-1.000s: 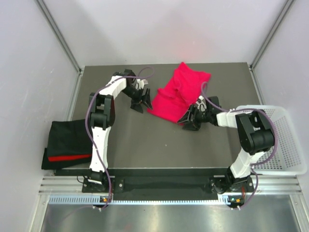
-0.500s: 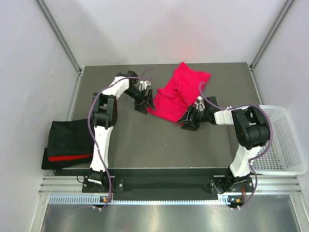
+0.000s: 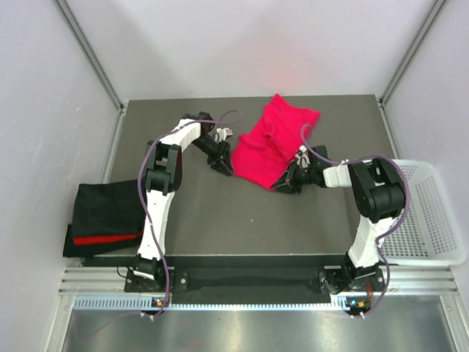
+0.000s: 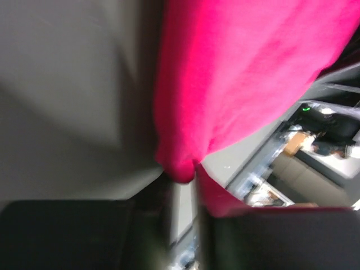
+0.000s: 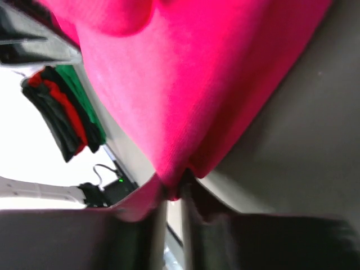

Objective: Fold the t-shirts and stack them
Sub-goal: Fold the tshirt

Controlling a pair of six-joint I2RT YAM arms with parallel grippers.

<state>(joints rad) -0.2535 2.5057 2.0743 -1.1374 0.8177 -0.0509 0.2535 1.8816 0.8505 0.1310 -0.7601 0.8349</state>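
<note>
A bright magenta-red t-shirt (image 3: 272, 143) lies crumpled on the dark table (image 3: 220, 213), towards the back. My left gripper (image 3: 224, 166) is at its near left corner. In the left wrist view the left gripper (image 4: 183, 183) is shut on a pinch of the magenta t-shirt (image 4: 236, 73). My right gripper (image 3: 283, 183) is at the shirt's near right corner. In the right wrist view the right gripper (image 5: 173, 191) is shut on a fold of the t-shirt (image 5: 185, 84). The pile of folded t-shirts (image 3: 102, 214), black with a red one showing, rests at the table's left edge.
A white mesh basket (image 3: 434, 220) stands off the table's right edge. White walls with metal posts close in the back and both sides. The right wrist view shows the folded pile (image 5: 63, 111) with black, red and green layers.
Both grippers have closed on the shirt's near edge. The left gripper moved right to the near left corner, and the right one moved slightly in towards the cloth.
</note>
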